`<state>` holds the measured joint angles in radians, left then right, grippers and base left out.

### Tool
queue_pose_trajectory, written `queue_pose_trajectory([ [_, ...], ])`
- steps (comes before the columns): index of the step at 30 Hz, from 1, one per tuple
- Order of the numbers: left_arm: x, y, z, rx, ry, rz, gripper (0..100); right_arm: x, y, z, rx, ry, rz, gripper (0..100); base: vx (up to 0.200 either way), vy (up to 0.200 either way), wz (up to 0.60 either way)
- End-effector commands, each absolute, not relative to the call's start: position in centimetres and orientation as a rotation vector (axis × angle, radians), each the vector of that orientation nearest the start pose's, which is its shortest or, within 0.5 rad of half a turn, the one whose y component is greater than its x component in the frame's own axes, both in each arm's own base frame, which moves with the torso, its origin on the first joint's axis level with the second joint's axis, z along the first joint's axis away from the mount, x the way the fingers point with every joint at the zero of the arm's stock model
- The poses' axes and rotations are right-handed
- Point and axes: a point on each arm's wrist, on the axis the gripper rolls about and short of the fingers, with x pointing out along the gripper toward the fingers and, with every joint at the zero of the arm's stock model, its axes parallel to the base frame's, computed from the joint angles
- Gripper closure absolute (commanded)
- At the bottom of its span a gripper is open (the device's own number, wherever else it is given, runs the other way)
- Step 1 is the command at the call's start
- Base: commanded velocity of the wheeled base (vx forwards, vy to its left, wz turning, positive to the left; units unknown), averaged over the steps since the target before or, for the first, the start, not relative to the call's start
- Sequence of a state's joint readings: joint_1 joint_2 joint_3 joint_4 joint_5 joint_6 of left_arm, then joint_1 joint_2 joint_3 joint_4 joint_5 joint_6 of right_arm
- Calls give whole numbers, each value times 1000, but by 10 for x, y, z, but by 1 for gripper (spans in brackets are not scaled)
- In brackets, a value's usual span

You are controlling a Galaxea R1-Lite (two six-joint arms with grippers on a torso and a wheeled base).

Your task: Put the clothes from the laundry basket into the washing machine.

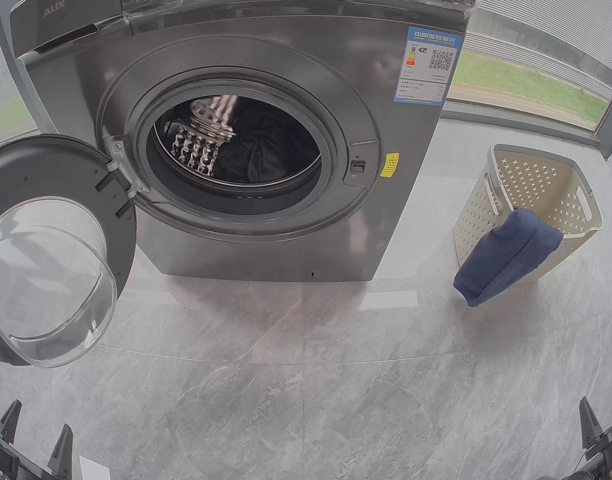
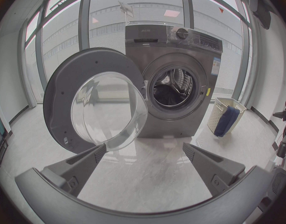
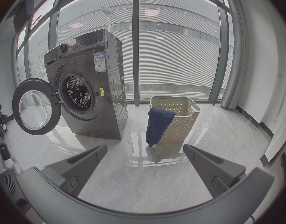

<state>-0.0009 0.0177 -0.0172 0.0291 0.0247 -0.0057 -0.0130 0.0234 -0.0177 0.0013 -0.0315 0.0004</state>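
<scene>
Hanging low, left gripper (image 2: 143, 147) and right gripper (image 3: 144, 147) gape.

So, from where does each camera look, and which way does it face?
Head: on the head, looking forward and down at washer, door, basket; left pincer and right pincer at bottom corners.
Left wrist: low, facing door and washer; own open pincer in front.
Right wrist: low, facing basket and cloth; own open pincer in front.
All share washer, basket, cloth.

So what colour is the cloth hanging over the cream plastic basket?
Dark navy blue cloth; head view shows it best.
</scene>
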Motion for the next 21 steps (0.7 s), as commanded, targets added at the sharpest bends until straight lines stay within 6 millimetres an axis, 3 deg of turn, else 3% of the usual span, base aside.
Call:
queue_pose_trajectory([
  [1, -23, 1, 76, -3, 3, 28, 0, -22, 0, 76, 0, 11, -43, 0, 0, -200, 0],
  [21, -22, 1, 76, -1, 3, 29, 0, -22, 0, 76, 4, 11, -45, 0, 0, -200, 0],
])
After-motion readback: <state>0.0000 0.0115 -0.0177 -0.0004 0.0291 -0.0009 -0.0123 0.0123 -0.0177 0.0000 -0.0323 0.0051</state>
